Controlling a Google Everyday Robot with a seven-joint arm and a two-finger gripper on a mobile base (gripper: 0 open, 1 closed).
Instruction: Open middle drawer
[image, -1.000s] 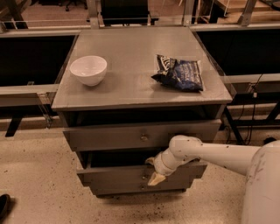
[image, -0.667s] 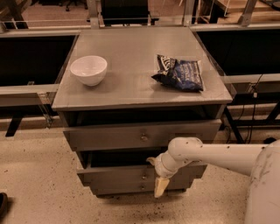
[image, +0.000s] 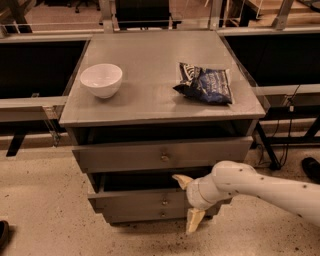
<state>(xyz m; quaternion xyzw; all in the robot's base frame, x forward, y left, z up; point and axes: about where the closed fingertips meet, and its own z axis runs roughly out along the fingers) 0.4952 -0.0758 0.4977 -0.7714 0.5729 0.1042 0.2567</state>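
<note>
Grey cabinet (image: 150, 107) stands on a speckled floor (image: 40, 200). It has three drawer fronts stacked at its face.

On the cabinet top: a white bowl (image: 101, 80) at the left and a dark blue bag (image: 205, 85) at the right, well apart.

Top drawer (image: 125, 156) is the widest front. It stands out from the cabinet, with a dark gap under the cabinet top.

The middle drawer (image: 130, 199) sits directly below it, at the lower part of the cabinet face. It stands out a little from the cabinet body, and a dark gap shows above its upper edge. Its knob (image: 164, 202) is at the centre of the front. The bottom drawer (image: 135, 216) is the narrowest and lies just under it.

The white arm (image: 260, 190) enters from the right of the cabinet. The gripper (image: 189, 200) is at the right part of the middle drawer's front, just right of the knob.

The jaws are spread wide and hold nothing. The upper finger (image: 182, 180) is at the gap above the middle drawer, and the lower finger (image: 194, 220) hangs down past the bottom drawer. Whether either finger touches the wood cannot be told.
</note>
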